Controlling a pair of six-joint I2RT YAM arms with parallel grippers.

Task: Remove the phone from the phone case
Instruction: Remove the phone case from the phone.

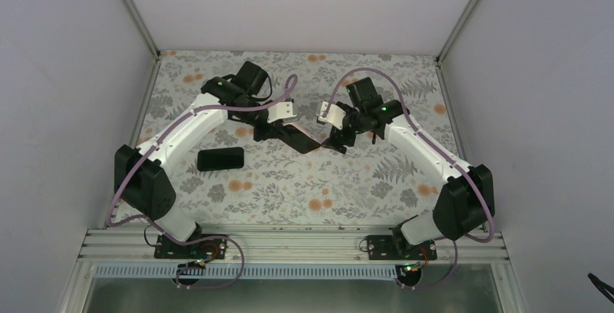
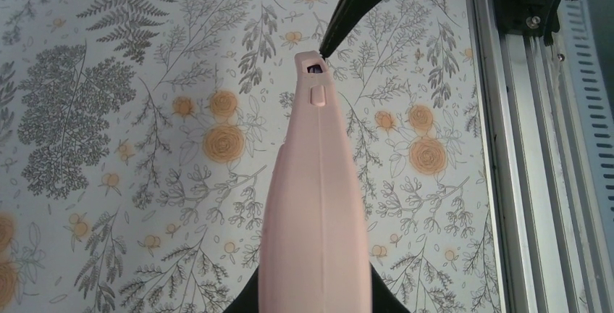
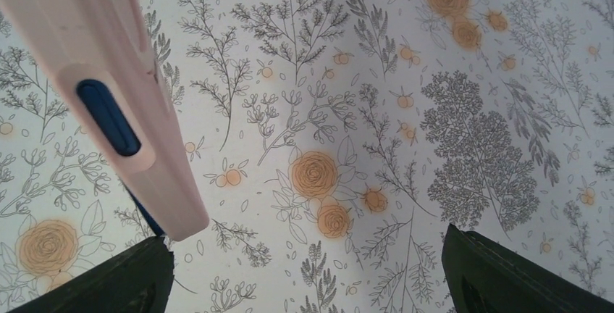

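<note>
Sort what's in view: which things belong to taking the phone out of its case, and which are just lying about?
Job: pink phone case, gripped by the left claw; blue part in its side slot, probably the phone; right claw, open.
Lying about: dark flat slab on the table, identity unclear.

pink phone case: edge-on, mid-frame | floral table beneath | rail right

Plain grey walls enclose a floral-patterned table under even light.
</note>
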